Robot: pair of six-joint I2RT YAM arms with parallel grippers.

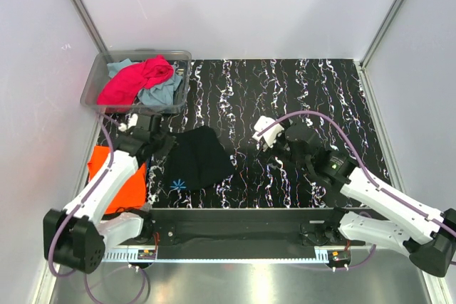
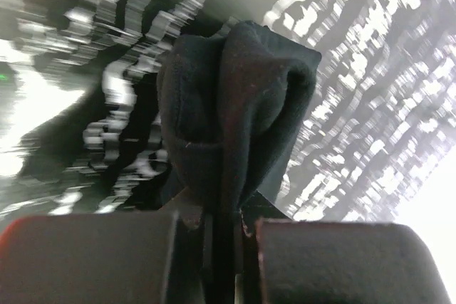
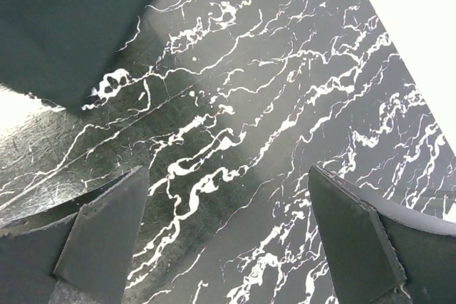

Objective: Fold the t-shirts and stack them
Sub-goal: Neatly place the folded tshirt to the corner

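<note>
As we start at the near edge, the orange shirt [image 1: 107, 169] lies flat on the counter [image 1: 299, 90] beside the left arm, looking already folded. Just beyond it sits the black shirt [image 1: 198, 160], lying fairly flat in a straight-edged piece with no long axis I can call. The left claw [image 2: 224, 222] is clamped narrow on a fold of it, cloth bulging out above the fingers. From above, that left claw [image 1: 160, 144] bites the shirt's far-left edge.

Over to the right claw [image 3: 228, 226]: jaws spread wide, nothing between them but bare marbled counter. The black shirt [image 3: 71, 26] shows only in the upper-left corner of its wrist view, so the cloth lies off to that claw's left, apart from it. In the overhead view the right claw [image 1: 262, 133] hangs near the shirt's right side (the left arm is plainly the closer one, already on it). My read: the right claw needs to come leftward to catch an edge.

Farthest back, the clear bin [image 1: 96, 90] holds a pink shirt [image 1: 139, 77] heaped over a teal shirt [image 1: 162, 94], both waiting unfolded.
</note>
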